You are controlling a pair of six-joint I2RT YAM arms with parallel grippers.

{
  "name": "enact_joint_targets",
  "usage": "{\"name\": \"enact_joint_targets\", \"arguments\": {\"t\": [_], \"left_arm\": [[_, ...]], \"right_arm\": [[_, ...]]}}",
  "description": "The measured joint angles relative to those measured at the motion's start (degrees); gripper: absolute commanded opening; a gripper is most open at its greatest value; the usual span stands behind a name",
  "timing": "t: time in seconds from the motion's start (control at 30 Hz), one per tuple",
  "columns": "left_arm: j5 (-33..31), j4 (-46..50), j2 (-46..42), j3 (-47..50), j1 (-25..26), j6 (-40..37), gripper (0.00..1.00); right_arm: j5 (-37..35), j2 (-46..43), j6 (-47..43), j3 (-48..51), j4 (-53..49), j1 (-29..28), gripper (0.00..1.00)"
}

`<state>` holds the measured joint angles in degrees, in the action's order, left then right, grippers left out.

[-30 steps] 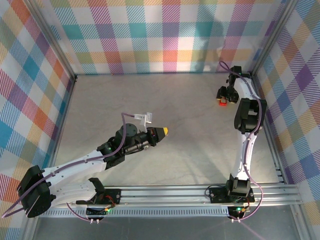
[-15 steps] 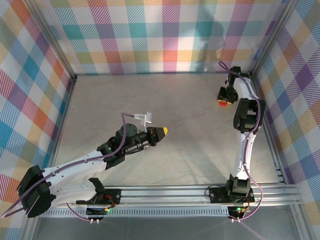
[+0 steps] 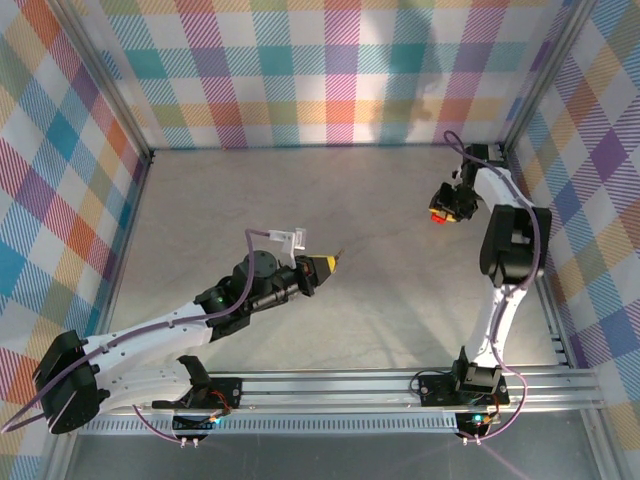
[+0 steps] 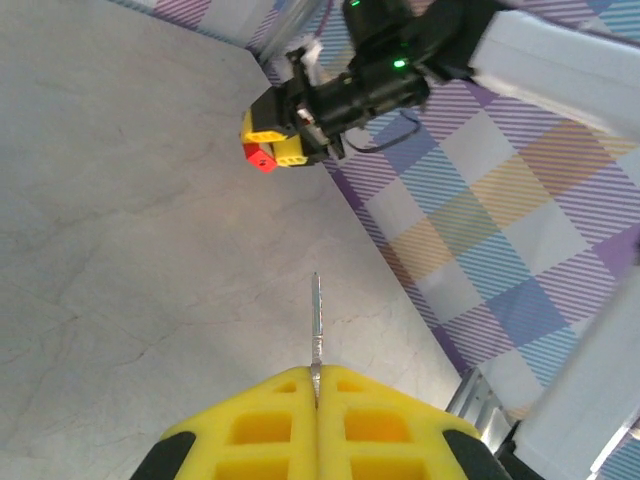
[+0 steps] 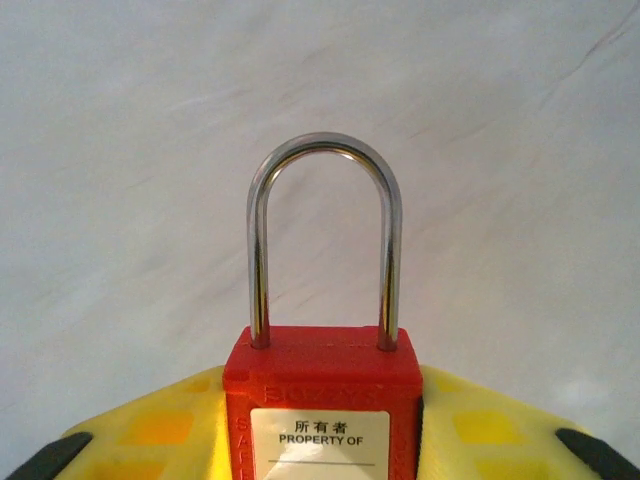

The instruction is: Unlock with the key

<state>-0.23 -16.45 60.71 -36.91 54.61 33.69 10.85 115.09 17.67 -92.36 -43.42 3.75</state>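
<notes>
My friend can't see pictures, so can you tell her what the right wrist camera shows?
A red padlock stands upright, clamped between the right gripper's yellow fingers. Its shiny metal shackle arches up, both legs in the body, and a white label reads PROPERTY OF. Behind it is the grey table.

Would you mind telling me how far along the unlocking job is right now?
Done: the left gripper has the key clamped, and the right gripper holds the red padlock. In hand: the key points toward the padlock, well apart from it. Left: inserting and turning; the shackle is closed.
</notes>
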Motion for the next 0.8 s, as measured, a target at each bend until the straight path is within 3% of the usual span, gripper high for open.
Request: {"name": "enact_joint_targets", "arguments": {"t": [0.17, 0.3, 0.53, 0.8], "left_arm": [[-9.14, -0.15, 0.07, 0.00, 5.73, -5.42, 0.00], [-16.98, -1.29, 0.76, 0.00, 8.63, -8.72, 0.00], [-29.94, -4.70, 4.39, -0.02, 13.55, -15.21, 0.00], [-36.52, -6.62, 6.54, -0.39, 13.90, -18.62, 0.00]], "right_arm": [[6.93, -22.60, 11.45, 13.49, 11.45, -10.19, 0.08], [9.20, -32.96, 20.48, 18.88, 18.82, -20.20, 0.08], [6.84, -37.62, 31.43, 24.55, 22.80, -29.42, 0.07], [3.98, -40.68, 35.71, 26.38, 22.84, -34.25, 0.06]]}}
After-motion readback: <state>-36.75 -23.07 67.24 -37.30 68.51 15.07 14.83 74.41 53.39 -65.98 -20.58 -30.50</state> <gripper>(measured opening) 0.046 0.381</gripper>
